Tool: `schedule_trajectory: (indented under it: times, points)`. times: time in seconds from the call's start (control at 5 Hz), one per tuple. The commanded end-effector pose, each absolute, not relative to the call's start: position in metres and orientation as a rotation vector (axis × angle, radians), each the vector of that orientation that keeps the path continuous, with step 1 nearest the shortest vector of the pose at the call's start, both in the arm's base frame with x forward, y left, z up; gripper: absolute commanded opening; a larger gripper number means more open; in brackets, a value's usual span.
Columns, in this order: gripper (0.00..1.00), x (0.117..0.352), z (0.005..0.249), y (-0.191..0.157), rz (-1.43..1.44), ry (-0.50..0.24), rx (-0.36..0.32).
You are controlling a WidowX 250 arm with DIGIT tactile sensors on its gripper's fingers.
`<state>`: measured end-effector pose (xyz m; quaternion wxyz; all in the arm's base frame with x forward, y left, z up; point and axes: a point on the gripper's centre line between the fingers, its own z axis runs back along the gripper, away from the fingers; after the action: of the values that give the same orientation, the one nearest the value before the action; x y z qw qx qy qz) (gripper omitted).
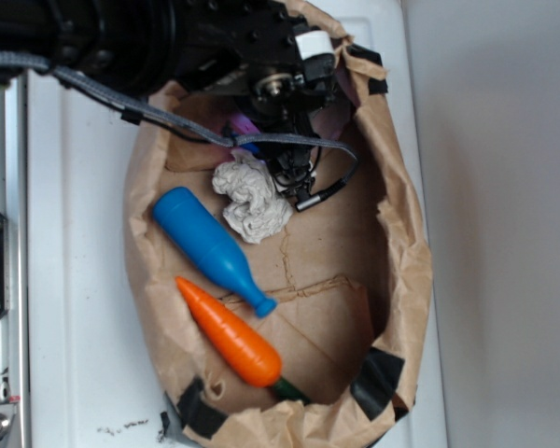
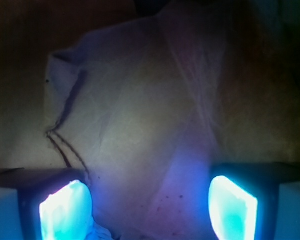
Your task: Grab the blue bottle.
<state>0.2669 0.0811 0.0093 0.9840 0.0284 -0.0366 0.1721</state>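
Observation:
The blue bottle (image 1: pixel 210 250) lies on its side at the left of a brown paper bag, its neck pointing to the lower right. It does not show in the wrist view. My gripper (image 1: pixel 294 177) hangs at the back of the bag, up and to the right of the bottle, well apart from it and beside a crumpled white paper ball (image 1: pixel 254 198). In the wrist view my gripper (image 2: pixel 149 209) is open. Its two glowing pads (image 2: pixel 65 210) stand wide apart, with creased brown paper (image 2: pixel 140 115) and a bit of the white ball between them.
An orange toy carrot (image 1: pixel 231 334) lies just below the bottle, nearly parallel to it. The bag's rolled paper rim (image 1: pixel 406 233) walls in everything, with black tape (image 1: pixel 378 378) at its corners. Purple light peeks out under the arm. A cable (image 1: pixel 327 191) dangles by the gripper.

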Motion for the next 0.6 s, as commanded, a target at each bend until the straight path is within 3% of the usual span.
schedule_trajectory:
  times: [0.0, 0.4]
  points:
    - [1.00, 0.255, 0.068, 0.061, 0.315, -0.065, -0.012]
    - [1.00, 0.238, 0.105, 0.047, 0.255, -0.063, -0.068]
